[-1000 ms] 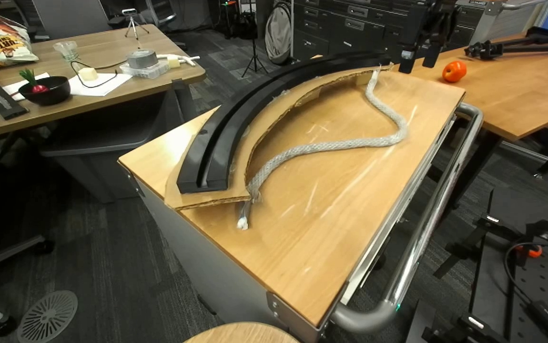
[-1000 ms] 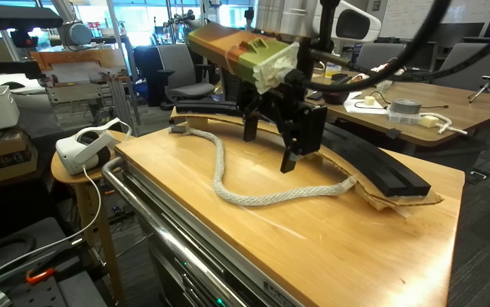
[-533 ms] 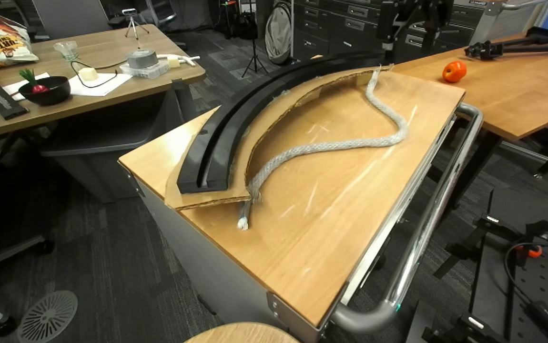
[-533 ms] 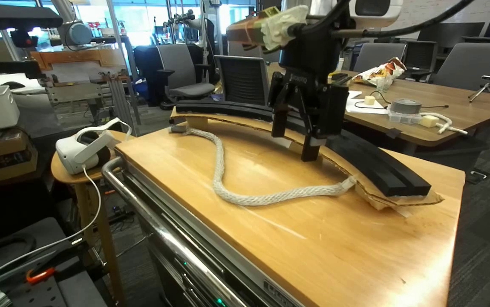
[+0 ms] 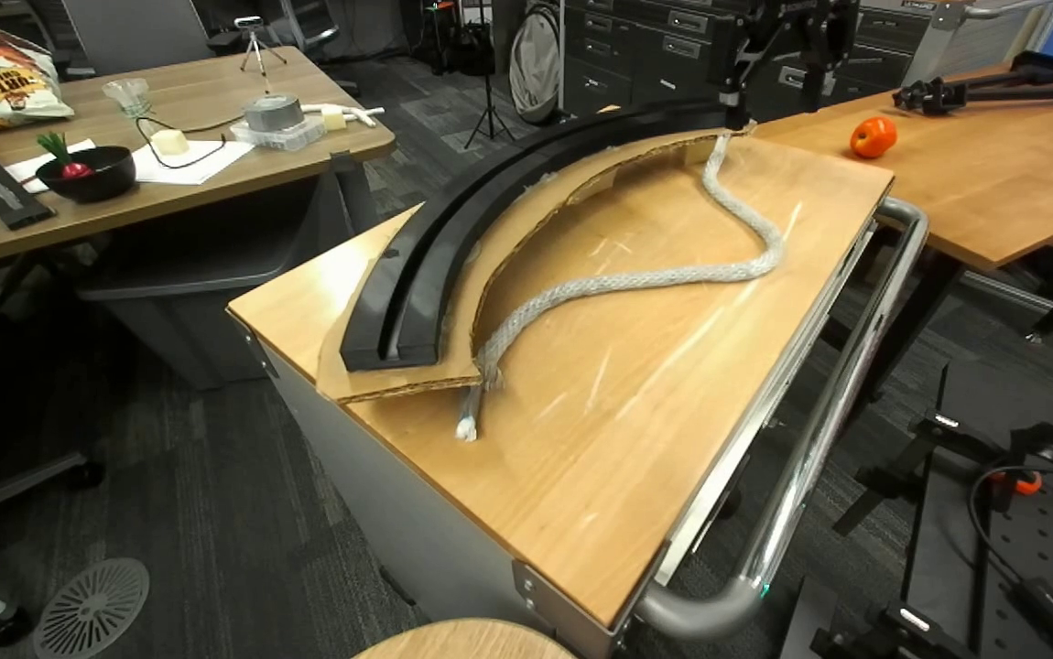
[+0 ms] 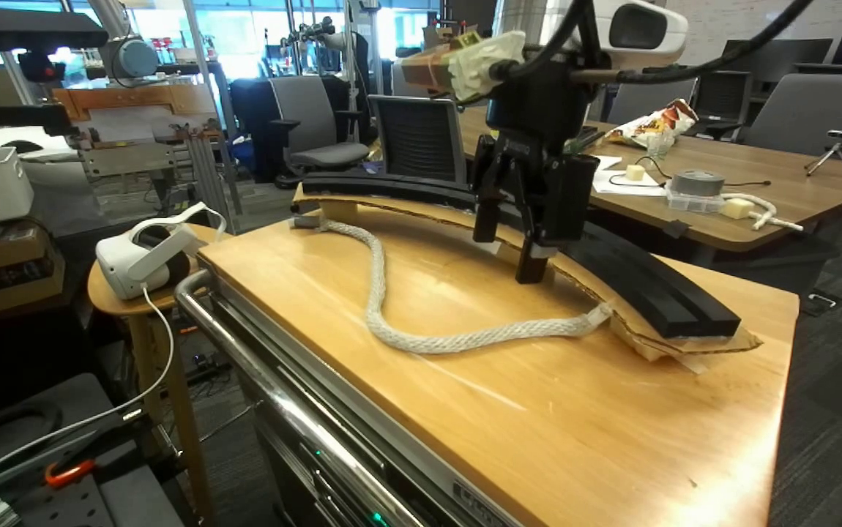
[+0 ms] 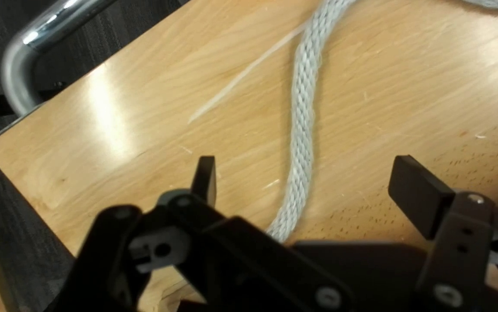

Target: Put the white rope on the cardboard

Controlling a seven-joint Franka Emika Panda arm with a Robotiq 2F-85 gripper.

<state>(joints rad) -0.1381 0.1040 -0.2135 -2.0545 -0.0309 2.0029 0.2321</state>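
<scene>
Lowered slightly since half a second ago, with gripper (image 6: 507, 258) spread wide, holding nothing. Probably light and limp: pinch white rope (image 6: 457, 343) just beside cardboard (image 5: 540, 201).

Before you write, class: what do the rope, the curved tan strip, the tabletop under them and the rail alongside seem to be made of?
Rope: matte braided fibre, by its weave; cotton or synthetic, I can't tell.
Tan strip: dull corrugated cardboard, likely, from its layered cut edge.
Tabletop: wood or veneer, glossy; grain and glare show.
Rail: probably polished metal, from bright highlights.
</scene>
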